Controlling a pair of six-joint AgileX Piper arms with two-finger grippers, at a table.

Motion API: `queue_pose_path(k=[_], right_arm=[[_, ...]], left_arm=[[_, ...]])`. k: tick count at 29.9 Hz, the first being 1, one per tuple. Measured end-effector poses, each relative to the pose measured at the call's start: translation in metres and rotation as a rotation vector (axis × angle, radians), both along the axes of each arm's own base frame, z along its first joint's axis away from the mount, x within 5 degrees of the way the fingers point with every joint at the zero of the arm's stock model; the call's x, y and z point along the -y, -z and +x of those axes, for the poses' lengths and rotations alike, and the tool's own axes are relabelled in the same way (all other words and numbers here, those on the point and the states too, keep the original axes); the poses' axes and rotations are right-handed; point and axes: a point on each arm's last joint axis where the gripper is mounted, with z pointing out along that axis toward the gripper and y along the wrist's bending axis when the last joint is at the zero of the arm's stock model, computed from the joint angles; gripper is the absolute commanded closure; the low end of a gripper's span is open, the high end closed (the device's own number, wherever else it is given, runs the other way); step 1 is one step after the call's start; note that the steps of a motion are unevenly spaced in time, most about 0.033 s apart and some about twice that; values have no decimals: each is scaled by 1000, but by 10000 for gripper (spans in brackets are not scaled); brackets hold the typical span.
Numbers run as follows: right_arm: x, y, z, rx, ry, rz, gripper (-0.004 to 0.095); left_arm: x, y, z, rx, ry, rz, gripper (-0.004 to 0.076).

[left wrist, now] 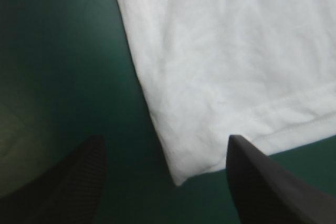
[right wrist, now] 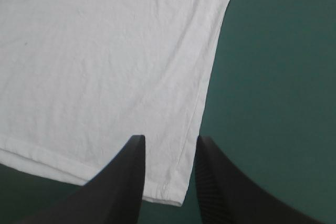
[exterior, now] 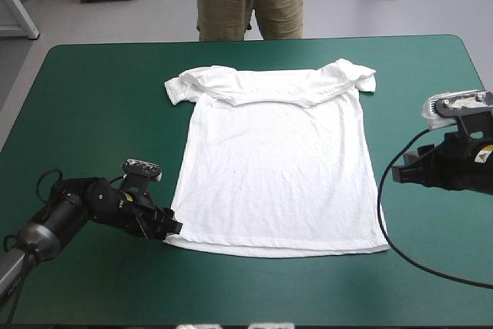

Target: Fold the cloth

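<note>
The T-shirt lies flat mid-bench, hem near. The left gripper has its jaws wide apart at the near-left hem corner. The right gripper has its jaws narrowly apart raised just off the right edge. Pinching only one layer would likely skew the fold.

The white short-sleeved T-shirt lies flat mid-way across the teal-green desk, collar at 12 o'clock, hem at 6. My left gripper sits at its 7 o'clock corner, my right gripper just off its 3 o'clock edge.
</note>
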Motion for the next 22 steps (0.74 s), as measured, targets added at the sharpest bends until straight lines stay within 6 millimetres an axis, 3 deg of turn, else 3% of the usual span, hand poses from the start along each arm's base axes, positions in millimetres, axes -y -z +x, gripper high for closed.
queue_pose_path(k=[5, 9, 12, 16, 22], right_arm=[[1, 30, 3, -104, 5, -2, 602], [1, 45, 6, -134, 14, 1, 602], [2, 49, 7, -142, 20, -14, 602], [5, 51, 6, -148, 31, -46, 603], [9, 64, 8, -213, 81, -61, 583]], left_arm=[[2, 21, 6, -79, 2, 23, 251], [12, 25, 6, -88, 74, 59, 262], [25, 26, 5, -69, 141, 73, 402], [34, 29, 4, -54, 179, 74, 721], [34, 29, 6, -32, 192, 95, 733]])
